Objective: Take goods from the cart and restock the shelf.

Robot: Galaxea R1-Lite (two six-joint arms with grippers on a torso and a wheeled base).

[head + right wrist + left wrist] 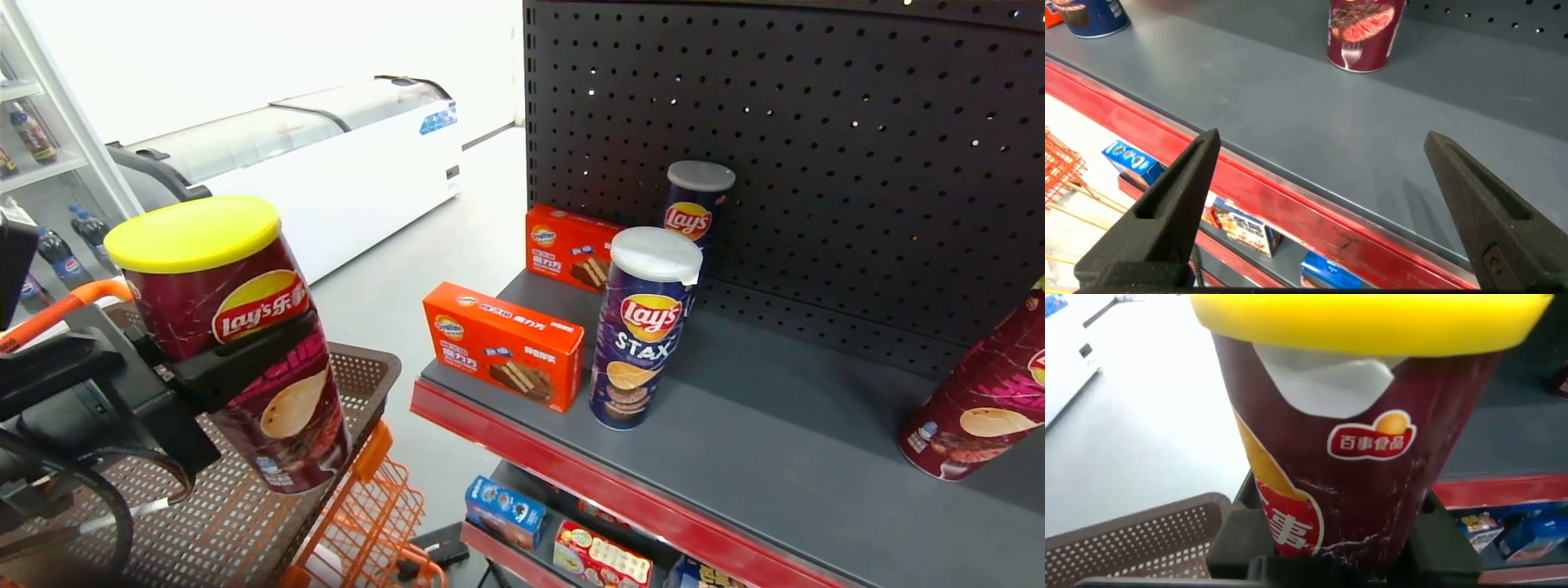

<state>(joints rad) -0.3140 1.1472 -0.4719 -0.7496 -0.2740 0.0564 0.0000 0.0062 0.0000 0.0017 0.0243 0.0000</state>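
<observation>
Cans [645, 327] [695, 208] [980, 400] [237, 343]: three shelved, one held; seemingly two boxes [502, 343] [567, 245].

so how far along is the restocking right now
Done, it seems: a maroon can, two blue cans and two orange boxes stand on the shelf. In hand: the left gripper is shut on a yellow-lidded can above the cart. Left: setting that can on the shelf. The right gripper is open by the shelf's front edge.
</observation>
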